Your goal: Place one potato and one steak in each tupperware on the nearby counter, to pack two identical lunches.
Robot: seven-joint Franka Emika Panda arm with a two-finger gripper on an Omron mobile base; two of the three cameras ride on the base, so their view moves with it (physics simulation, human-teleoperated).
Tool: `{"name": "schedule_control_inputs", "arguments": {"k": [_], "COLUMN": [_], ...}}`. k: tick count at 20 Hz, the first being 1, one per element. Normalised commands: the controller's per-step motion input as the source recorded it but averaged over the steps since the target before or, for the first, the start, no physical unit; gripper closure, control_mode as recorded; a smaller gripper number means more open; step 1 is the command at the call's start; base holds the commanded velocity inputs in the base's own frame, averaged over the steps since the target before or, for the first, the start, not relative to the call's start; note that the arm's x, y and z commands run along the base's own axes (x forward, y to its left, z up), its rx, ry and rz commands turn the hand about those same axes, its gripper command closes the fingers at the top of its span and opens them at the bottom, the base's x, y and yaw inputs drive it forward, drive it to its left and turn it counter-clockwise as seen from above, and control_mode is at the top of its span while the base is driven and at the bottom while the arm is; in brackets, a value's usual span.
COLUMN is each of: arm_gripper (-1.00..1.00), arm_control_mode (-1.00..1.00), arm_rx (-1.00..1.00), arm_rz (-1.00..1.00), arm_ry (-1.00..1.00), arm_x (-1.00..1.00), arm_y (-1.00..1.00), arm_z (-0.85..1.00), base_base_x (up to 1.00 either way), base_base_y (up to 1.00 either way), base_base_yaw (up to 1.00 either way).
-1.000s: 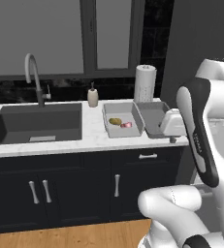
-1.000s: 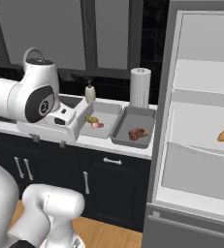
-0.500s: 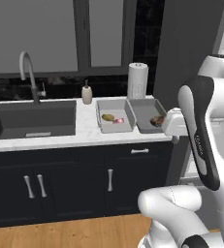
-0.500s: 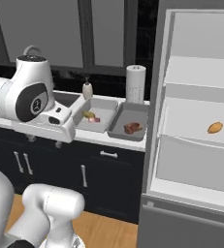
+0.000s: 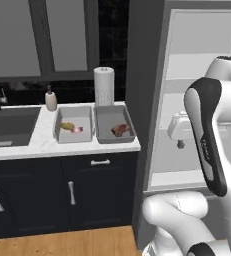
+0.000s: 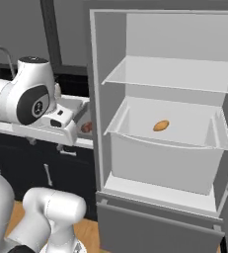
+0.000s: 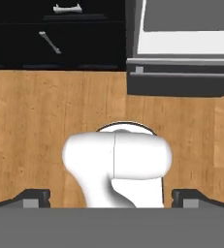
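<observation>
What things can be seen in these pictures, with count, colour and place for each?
counter: one, white marbled, over black cabinets.
sink: one, dark, set into the counter's left part.
soap bottle: one, beige, at the counter's back edge.
paper towel roll: one, white, upright behind the containers.
tupperware: two, grey, side by side on the counter.
left container's food: one yellowish piece and one pink piece.
steak: one, brown, in the right container.
fridge: one, grey, open.
potato: one, orange-brown, on the fridge's lower shelf.
floor: wooden, light brown.
gripper: one, dark tips, jaws wide open, empty, over the floor.
</observation>
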Motion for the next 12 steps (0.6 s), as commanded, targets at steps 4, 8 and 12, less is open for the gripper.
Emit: {"name": "schedule_control_inputs", "arguments": {"k": [4, 8, 12], "arm_gripper": [-1.0, -1.0, -1.0], "arm_control_mode": [1.0, 1.0, 1.0], "arm_rx": [0.0, 0.0, 0.0], "arm_rz": [0.0, 0.0, 0.0], "arm_ry": [0.0, 0.0, 0.0], "arm_x": [0.0, 0.0, 0.0], "arm_y": [0.0, 0.0, 0.0], "arm_z": [0.0, 0.0, 0.0], "base_base_x": [0.27, 0.13, 0.06], "base_base_y": [-0.67, -0.28, -0.25], "base_base_yaw": [0.01, 0.01, 0.0]}}
